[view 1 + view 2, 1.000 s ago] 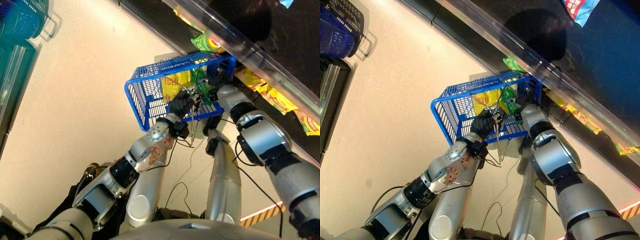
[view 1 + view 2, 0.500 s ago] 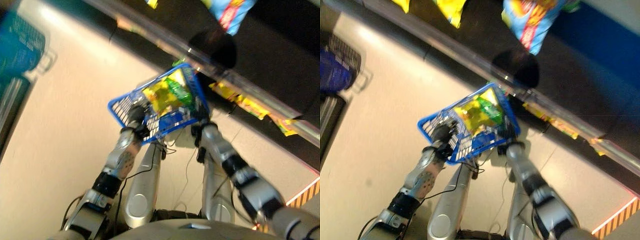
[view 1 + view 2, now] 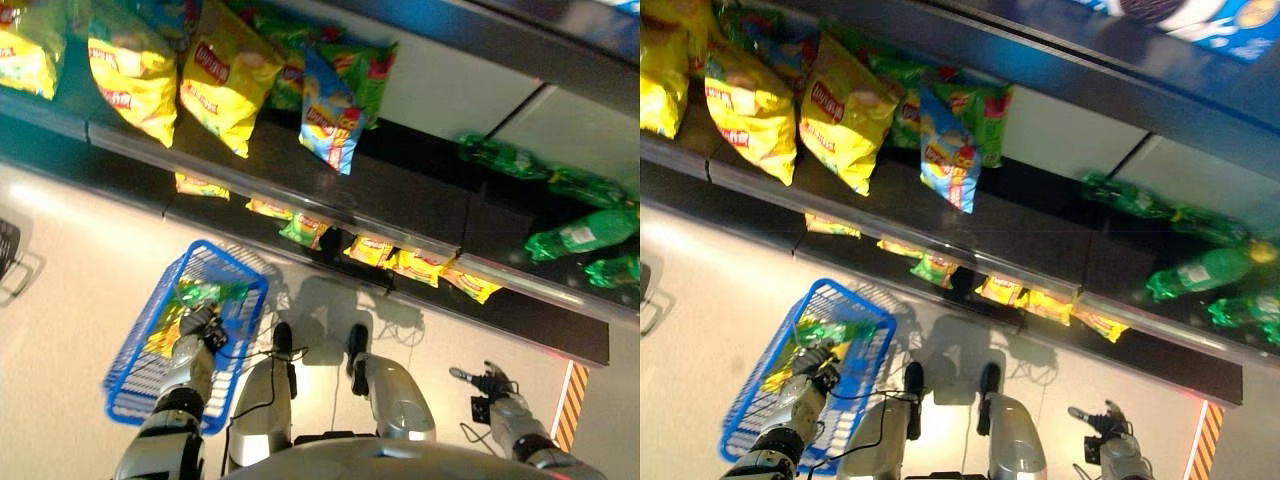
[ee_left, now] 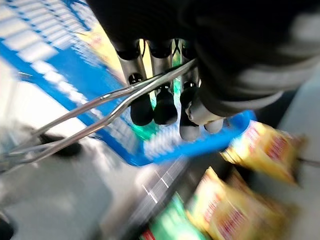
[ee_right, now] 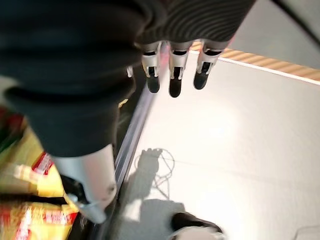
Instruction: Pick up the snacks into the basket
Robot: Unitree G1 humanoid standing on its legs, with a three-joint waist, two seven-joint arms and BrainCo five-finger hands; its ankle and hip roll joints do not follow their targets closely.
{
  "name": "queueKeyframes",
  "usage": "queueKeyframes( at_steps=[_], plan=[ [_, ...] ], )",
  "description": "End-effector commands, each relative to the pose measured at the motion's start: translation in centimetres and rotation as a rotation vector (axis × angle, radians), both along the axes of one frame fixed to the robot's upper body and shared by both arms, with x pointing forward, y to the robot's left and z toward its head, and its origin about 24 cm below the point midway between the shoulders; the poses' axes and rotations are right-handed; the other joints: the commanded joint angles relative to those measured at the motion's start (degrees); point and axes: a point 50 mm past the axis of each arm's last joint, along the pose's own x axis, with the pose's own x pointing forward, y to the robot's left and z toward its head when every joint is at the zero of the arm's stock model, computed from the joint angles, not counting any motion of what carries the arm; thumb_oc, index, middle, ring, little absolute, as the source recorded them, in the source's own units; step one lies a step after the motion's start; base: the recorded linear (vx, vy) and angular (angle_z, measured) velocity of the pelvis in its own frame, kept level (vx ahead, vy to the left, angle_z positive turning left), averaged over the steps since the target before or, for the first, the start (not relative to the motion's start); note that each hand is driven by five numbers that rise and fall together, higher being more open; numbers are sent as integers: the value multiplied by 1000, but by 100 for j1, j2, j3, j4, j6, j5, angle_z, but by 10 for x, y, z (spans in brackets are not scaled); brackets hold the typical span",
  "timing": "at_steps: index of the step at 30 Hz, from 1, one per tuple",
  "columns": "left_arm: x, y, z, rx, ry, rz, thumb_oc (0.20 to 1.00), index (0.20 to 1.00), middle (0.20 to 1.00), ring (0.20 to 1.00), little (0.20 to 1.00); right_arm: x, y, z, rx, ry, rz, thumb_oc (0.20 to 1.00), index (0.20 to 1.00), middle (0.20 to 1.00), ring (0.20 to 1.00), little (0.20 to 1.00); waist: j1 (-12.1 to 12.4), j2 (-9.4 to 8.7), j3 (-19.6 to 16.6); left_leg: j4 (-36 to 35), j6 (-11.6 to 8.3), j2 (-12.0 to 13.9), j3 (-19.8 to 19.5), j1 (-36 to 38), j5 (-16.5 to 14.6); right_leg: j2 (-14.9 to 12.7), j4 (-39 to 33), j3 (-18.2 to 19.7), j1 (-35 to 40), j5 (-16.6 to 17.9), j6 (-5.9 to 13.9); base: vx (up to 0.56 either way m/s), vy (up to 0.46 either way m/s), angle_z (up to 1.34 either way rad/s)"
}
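Silver dark-tipped fingers (image 5: 173, 75), ribbed covers

The basket (image 3: 150, 330) is bright blue mesh with a silver wire handle (image 4: 95, 107). Inside the basket lie yellow and green snacks (image 3: 195, 295). Above the basket, the shelf (image 3: 300, 190) is black, holding yellow chip bags (image 3: 225, 75) and green bottles (image 3: 570, 235).

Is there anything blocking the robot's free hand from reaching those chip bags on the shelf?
Nothing visible does. The right hand hangs open low beside the robot, with bare floor between it and the shelf. The chip bags sit on the shelves. The left hand holds the blue basket by its wire handle.
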Motion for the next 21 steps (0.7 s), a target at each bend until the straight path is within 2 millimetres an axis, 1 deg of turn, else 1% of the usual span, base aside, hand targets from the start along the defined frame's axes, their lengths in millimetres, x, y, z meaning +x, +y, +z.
queueKeyframes(
  at_steps=[1,2,3,4,5,6,7,9,11,12,13,14,15,16,17,18,19,20,21],
  plan=[
    [-74,-11,-23,-17,290,-75,200,200,200,200,200,-14,-19,3,-78,83,25,1000,1000,1000,1000,1000,238,-29,-516,-377,135,-571,-508,-439,175,-1,-1335,8,698,406,45,-31,-87,-94],
    [-77,-11,-23,-25,293,-62,200,200,200,200,200,-13,-21,4,-83,88,29,1000,1000,1000,1000,1000,261,-25,-597,-407,117,-558,-486,-425,186,17,-1461,71,756,391,35,-96,-199,-61],
    [-76,-15,-24,-32,292,-70,200,200,200,200,200,-15,-21,4,-86,100,23,1000,1000,1000,1000,1000,203,8,-681,-388,58,-520,-499,-449,281,166,-1635,284,813,353,-50,-76,-153,-14],
    [-76,-15,-24,-32,292,-70,200,200,200,200,200,-15,-21,4,-86,100,23,1000,1000,1000,1000,1000,205,10,-681,-390,55,-517,-498,-446,282,170,-1646,286,820,359,-53,-156,-230,-2],
    [-66,-19,-24,-34,267,-108,200,200,200,200,200,-12,-21,4,-89,90,25,1000,1000,1000,1000,1000,134,34,-688,-291,16,-509,-544,-496,321,279,-1883,473,897,370,-132,-144,-170,-4],
    [-59,-22,-24,-36,242,-120,200,200,200,200,200,-9,-20,5,-89,78,25,1000,1000,1000,1000,1000,111,64,-670,-224,-1,-509,-577,-538,334,331,-1944,529,902,389,-175,-145,-169,5],
    [-59,-22,-24,-36,242,-120,200,200,200,200,200,-9,-20,5,-89,78,24,1000,1000,1000,1000,1000,109,67,-669,-216,-2,-506,-580,-543,331,334,-1948,526,904,393,-176,-100,-109,25],
    [-45,-29,-22,-38,198,-148,200,200,200,200,200,-6,-18,5,-90,63,9,1000,1000,1000,1000,1000,39,128,-616,4,-73,-496,-607,-671,387,432,-2213,591,995,416,-268,-143,-143,37],
    [-35,-36,-22,-44,173,-167,200,200,200,200,200,-2,-19,6,-99,45,6,1000,1000,1000,1000,1000,10,159,-523,295,-169,-566,-809,-771,377,431,-2301,552,1003,485,-351,-243,-121,32],
    [-29,-42,-23,-40,165,-188,200,200,200,200,200,4,-20,8,-112,25,-1,1000,1000,1000,1000,1000,-30,105,-424,731,-167,-797,-1212,-662,-18,354,-2321,569,905,588,-406,-236,-68,28],
    [-29,-43,-23,-40,165,-188,200,200,200,200,200,4,-20,8,-113,25,-1,1000,1000,1000,1000,1000,-33,109,-433,734,-169,-793,-1216,-682,-9,359,-2325,565,889,600,-407,-222,-29,22],
    [-27,-46,-23,-36,168,-198,200,200,200,200,200,7,-19,9,-115,8,-17,1000,1000,1000,1000,1000,-82,63,-426,968,-153,-846,-1281,-629,-214,288,-2345,557,836,692,-401,-144,7,-7],
    [-27,-47,-24,-30,178,-217,200,200,200,200,200,8,-18,9,-111,0,-25,1000,1000,1000,1000,1000,-164,-3,-432,1228,-116,-725,-1158,-541,-427,191,-2382,544,756,811,-373,-208,41,-32],
    [-28,-48,-24,-14,189,-247,200,200,200,200,200,6,-16,8,-112,7,-34,1000,1000,1000,1000,1000,-198,-2,-526,1189,-131,-614,-1256,-280,-518,167,-2463,595,659,899,-334,-141,36,-35],
    [-28,-49,-24,-14,189,-247,200,200,200,200,200,6,-16,8,-113,8,-34,1000,1000,1000,1000,1000,-193,3,-517,1186,-133,-608,-1255,-262,-526,173,-2468,597,675,899,-335,-74,59,-19],
    [-32,-47,-25,-9,208,-244,200,200,200,200,200,5,-15,7,-109,18,-33,1000,1000,1000,1000,1000,-227,27,-606,847,-147,-445,-1356,22,-574,200,-2535,638,643,915,-325,-34,96,26],
    [-35,-49,-26,5,238,-281,200,200,200,200,200,0,-18,6,-111,31,-57,1000,1000,1000,1000,1000,-307,114,-717,241,-220,-302,-1428,161,-409,211,-2678,572,627,960,-239,-34,96,30],
    [-35,-49,-26,5,238,-282,200,200,200,200,200,0,-18,6,-111,31,-57,1000,1000,1000,1000,1000,-311,114,-720,211,-220,-304,-1432,173,-393,209,-2685,567,631,963,-238,-24,166,22],
    [-39,-48,-27,13,273,-309,200,200,200,200,200,-3,-20,6,-108,29,-99,1000,1000,1000,1000,1000,-410,206,-830,-471,-310,-149,-1273,406,-202,231,-2701,478,627,971,-202,5,95,-4]
  ],
)
